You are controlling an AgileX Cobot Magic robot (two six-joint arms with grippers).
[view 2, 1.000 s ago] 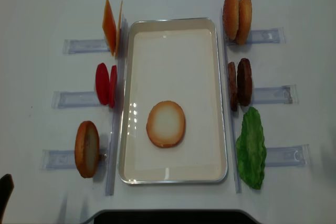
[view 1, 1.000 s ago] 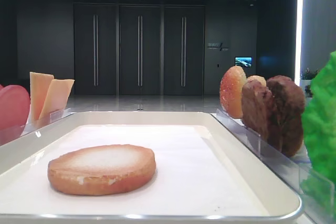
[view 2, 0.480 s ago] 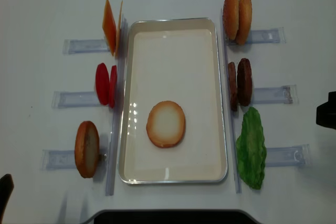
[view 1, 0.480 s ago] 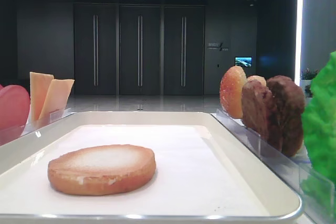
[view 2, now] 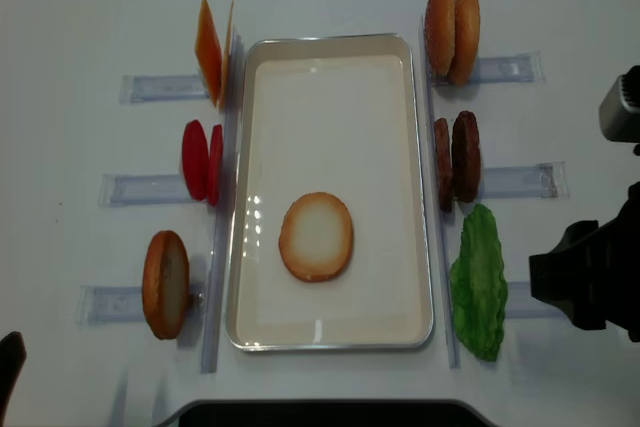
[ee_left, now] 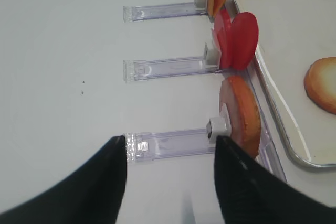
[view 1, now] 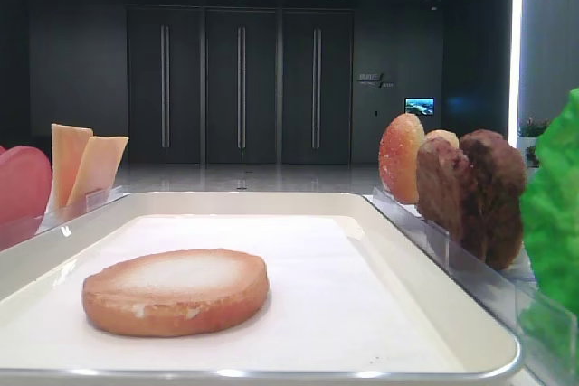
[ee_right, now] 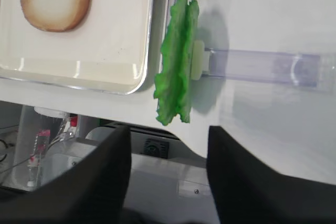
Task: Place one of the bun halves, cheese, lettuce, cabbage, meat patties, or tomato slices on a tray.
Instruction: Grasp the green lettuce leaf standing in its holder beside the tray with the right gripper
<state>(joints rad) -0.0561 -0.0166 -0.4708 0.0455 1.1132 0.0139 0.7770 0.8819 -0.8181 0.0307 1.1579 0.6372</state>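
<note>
Low front view: a flat bun half point(view 1: 175, 292) lies on the paper of the white tray point(view 1: 271, 202), cut face up. To the right the meat patties point(view 1: 472, 196) stand in their holder, and the lettuce point(view 1: 554, 214) shows at the edge. Nothing here has changed.

Right wrist view: the right tool point(ee_right: 167, 174) stands wide open and holds nothing. The lettuce point(ee_right: 176, 59) stands on edge at the end of its clear holder point(ee_right: 268, 67), just beside the tray rim, beyond the fingertips and apart from them.

Left wrist view: the left tool point(ee_left: 170, 174) is also open and empty, over the counter point(ee_left: 63, 66) near a domed bun half point(ee_left: 242, 114).

Overhead view: the right arm point(view 2: 592, 272), a second ago not in sight, has now come in beside the lettuce point(view 2: 478, 282). I judge the lettuce is the next item.
</note>
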